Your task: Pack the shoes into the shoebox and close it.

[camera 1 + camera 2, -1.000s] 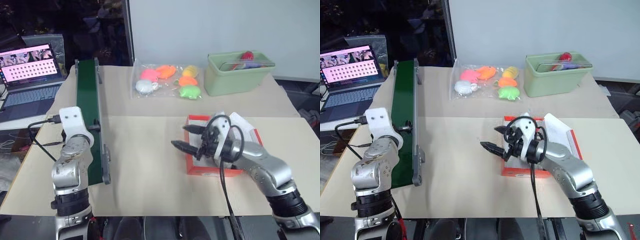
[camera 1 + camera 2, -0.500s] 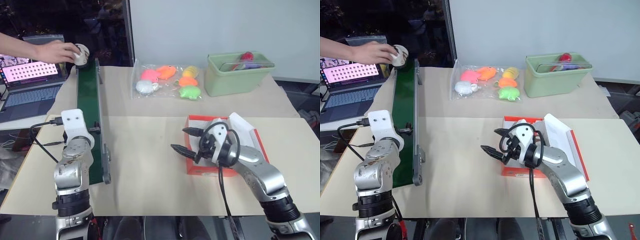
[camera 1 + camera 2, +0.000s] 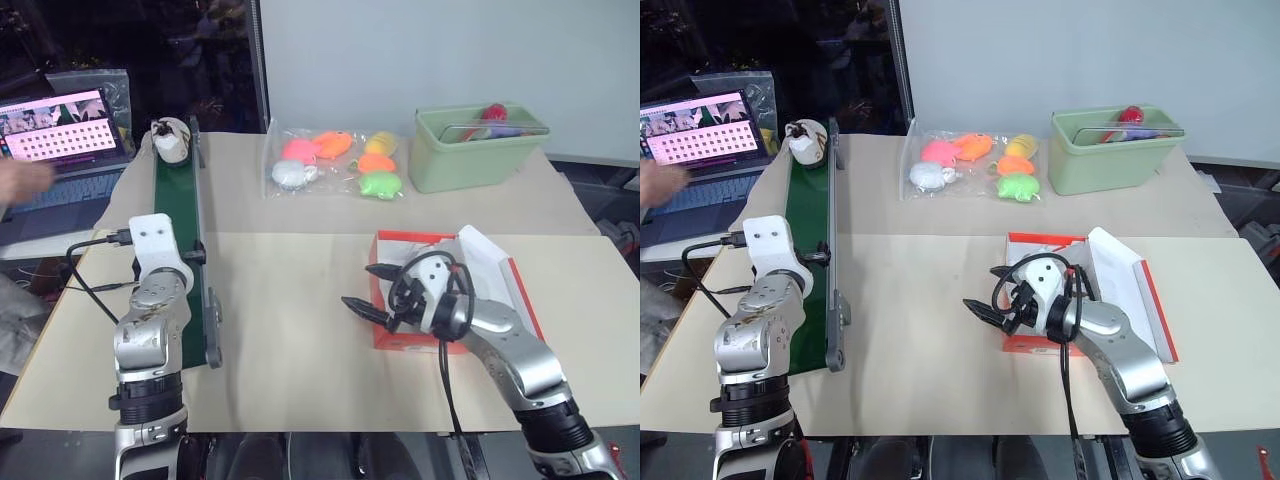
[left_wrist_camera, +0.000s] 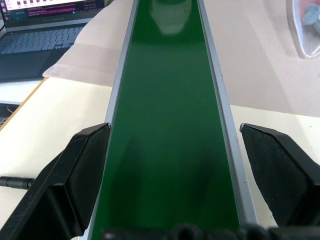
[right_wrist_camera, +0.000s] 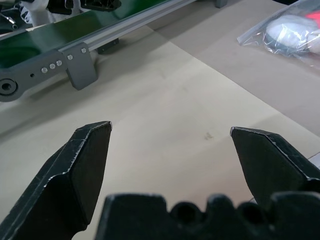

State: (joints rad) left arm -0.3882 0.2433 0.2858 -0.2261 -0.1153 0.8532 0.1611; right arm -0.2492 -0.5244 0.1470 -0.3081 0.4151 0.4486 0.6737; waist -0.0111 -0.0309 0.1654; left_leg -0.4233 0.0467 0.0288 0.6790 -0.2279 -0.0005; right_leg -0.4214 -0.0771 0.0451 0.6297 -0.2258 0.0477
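A: Shoe (image 3: 172, 140) first. One cream shoe sits at the far end of the green conveyor belt (image 3: 180, 240), upper left of the head view, next to the laptop (image 3: 62, 140).

B: Second shoe?

A: Can't pick it out. Moving on. Shoebox (image 3: 505, 285), orange-red, lies open on the tan table (image 3: 290, 340), lower right of centre, white inside, lid flap tilted up on its right side.

B: Grippers?

A: Right gripper (image 3: 373, 292) hangs at the box's left edge, black fingers spread wide, pinching nothing. Wrist view agrees: right gripper fingers (image 5: 82, 165) apart over bare tabletop, belt frame across the upper left.

B: Left one?

A: Left gripper (image 4: 175, 175) also spread, one finger on each side of the belt's near end, nothing between them but the green strip. In the head view the left arm sits lower left, along the belt.

B: Clutter?

A: Bagged neon soft toys (image 3: 335, 162) top centre, pale green bin (image 3: 475, 150) top right with something red in it. A person's hand (image 3: 25, 180), blurred, at the left edge over the laptop keyboard, well apart from the shoe.
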